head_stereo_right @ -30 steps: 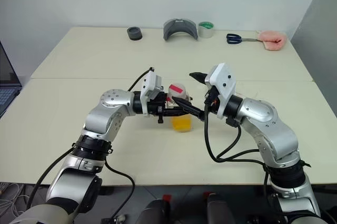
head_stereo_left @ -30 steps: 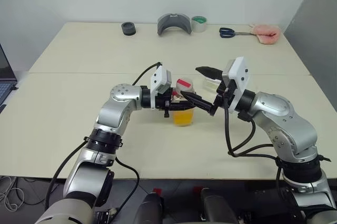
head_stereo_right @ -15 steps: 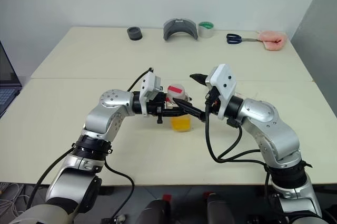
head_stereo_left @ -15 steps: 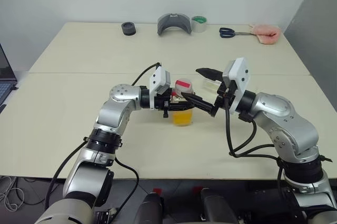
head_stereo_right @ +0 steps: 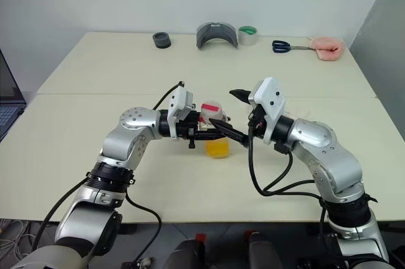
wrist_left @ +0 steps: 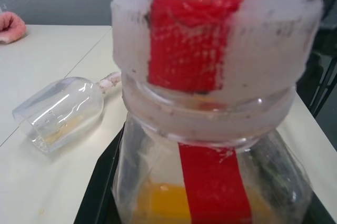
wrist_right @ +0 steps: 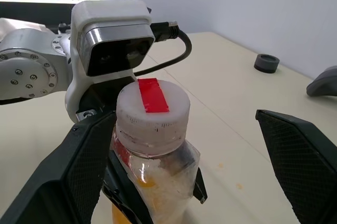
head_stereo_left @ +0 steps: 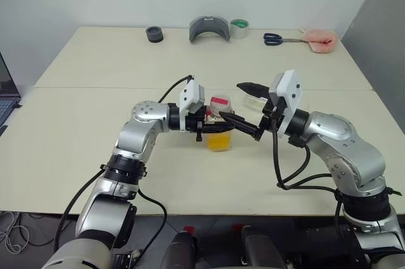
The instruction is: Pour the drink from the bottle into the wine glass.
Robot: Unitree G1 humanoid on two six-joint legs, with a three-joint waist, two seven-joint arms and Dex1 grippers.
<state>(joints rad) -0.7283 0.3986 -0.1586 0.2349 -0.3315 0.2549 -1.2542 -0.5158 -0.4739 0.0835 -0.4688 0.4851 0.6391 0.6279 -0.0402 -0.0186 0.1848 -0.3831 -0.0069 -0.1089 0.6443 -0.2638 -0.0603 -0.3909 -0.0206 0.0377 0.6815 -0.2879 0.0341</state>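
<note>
At about seven o'clock of the cream table (head_stereo_left: 82, 117), the left arm reaches level toward the centre; the left gripper (head_stereo_left: 205, 122) is pinched on the body of the small clear plastic bottle with a red strip and a whitish cap (head_stereo_left: 219, 131). The bottle is held upright in the air over the table's centre, and the translucent orange drink (head_stereo_left: 219, 142) fills only its lower part. The cap is on, so nothing can be poured yet.

From about four o'clock the right arm comes in level, angled toward the bottle; the right gripper (wrist_right: 197, 150) is spread wide, one finger beside the cap and the other well clear on the far side.

Just past it, at about two o'clock of the bottle, the clear stemmed wine glass (wrist_left: 59, 111) lies on its side, a little liquid pooled in the bowl.

The chief risk is probably the glass: poured at as it lies, the drink would run onto the table. The wide fingers may also slip on the round cap, or twist the whole bottle in the left grip and tip it.
</note>
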